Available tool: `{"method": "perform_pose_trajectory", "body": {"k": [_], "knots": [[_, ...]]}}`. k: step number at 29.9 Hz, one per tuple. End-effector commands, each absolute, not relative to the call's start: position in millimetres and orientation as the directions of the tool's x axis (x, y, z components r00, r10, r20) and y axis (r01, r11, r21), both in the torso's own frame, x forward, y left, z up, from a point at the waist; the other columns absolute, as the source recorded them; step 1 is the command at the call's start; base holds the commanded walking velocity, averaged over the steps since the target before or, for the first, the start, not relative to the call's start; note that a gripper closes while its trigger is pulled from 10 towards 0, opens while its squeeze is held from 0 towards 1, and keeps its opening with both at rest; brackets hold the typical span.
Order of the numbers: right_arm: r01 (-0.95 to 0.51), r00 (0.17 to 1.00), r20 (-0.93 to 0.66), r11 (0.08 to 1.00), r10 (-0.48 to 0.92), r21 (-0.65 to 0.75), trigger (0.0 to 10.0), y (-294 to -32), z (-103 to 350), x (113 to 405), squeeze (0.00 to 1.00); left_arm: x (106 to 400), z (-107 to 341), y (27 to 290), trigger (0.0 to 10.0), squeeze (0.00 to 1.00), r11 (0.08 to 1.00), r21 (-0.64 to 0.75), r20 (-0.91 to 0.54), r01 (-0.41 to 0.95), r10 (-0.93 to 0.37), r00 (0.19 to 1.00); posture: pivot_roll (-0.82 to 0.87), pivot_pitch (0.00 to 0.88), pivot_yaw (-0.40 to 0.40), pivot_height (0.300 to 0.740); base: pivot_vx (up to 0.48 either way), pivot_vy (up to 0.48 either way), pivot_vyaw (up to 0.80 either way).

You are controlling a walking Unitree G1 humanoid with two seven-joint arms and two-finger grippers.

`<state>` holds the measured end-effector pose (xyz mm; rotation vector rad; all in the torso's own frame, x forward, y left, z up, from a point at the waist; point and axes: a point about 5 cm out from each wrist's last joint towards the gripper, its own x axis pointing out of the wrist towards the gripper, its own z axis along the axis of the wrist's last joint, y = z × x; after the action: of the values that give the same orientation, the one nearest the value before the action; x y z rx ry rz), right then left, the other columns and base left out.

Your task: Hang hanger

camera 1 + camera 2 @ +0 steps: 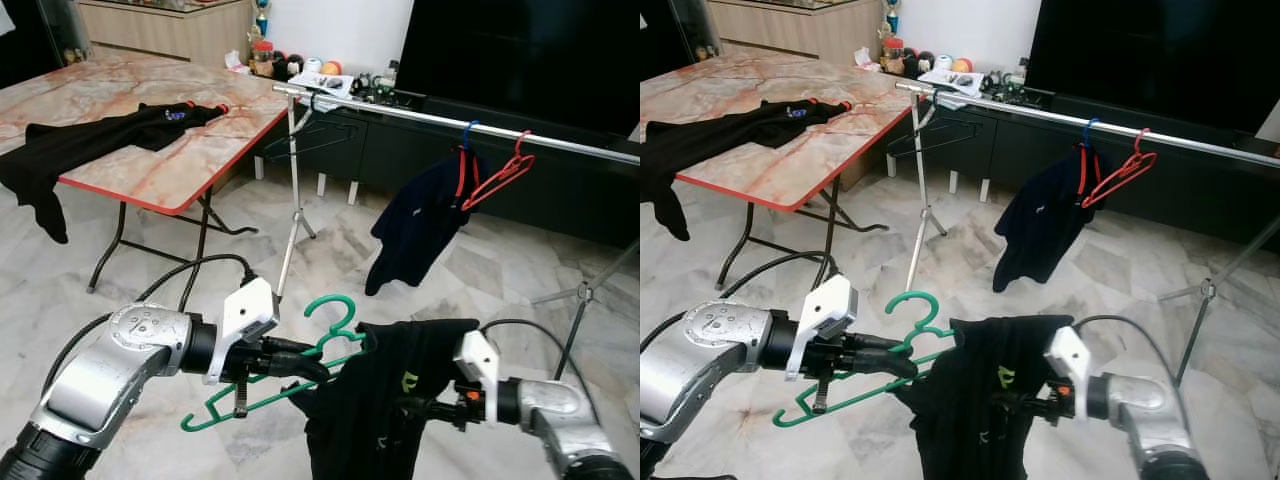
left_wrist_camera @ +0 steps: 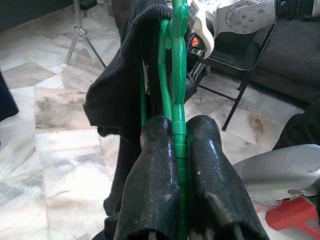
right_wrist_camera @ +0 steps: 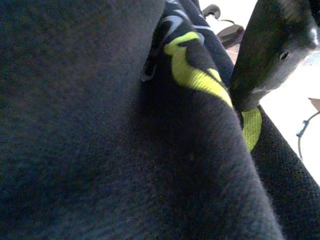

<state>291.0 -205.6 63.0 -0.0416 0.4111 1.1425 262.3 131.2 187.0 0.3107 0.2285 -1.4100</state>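
Note:
A green plastic hanger (image 1: 335, 315) is low in front of me, its hook pointing up. My left gripper (image 1: 315, 365) is shut on the hanger's arm; in the left wrist view both black fingers (image 2: 155, 165) clamp the green bar (image 2: 179, 105). A black shirt (image 1: 385, 400) with a yellow-green logo drapes over the hanger's right end. My right gripper (image 1: 418, 408) is pressed into that cloth with its fingers apart. In the right wrist view one finger (image 3: 270, 55) lies against the fabric (image 3: 125, 125). The silver clothes rail (image 1: 450, 122) stands further ahead.
On the rail hang a navy shirt (image 1: 420, 220) on a blue-hooked hanger, a bare red hanger (image 1: 500, 172) and a black hanger (image 1: 305, 135). A marble-top folding table (image 1: 180, 165) with a black garment (image 1: 90, 140) stands on the left. A dark TV cabinet (image 1: 520, 190) runs behind the rail.

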Motion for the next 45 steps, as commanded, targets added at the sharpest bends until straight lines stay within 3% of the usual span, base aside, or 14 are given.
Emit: {"method": "perform_pose_trajectory", "body": {"k": [1,45], "knots": [[-0.909,0.31,-0.318,0.377,0.896,0.177,0.0,-195,66,293,0.0,257,203,114,0.0,0.0,0.04,0.128,-0.281,0.991,-0.957,0.075,0.14,0.029,-0.094,0.74,0.0,0.0,0.0],[-0.885,0.378,-0.318,0.44,0.869,0.149,0.0,-210,73,298,0.0,262,209,121,0.0,0.0,0.069,0.145,-0.28,0.987,-0.954,0.107,0.14,0.035,-0.097,0.74,0.0,0.0,0.0]]}}
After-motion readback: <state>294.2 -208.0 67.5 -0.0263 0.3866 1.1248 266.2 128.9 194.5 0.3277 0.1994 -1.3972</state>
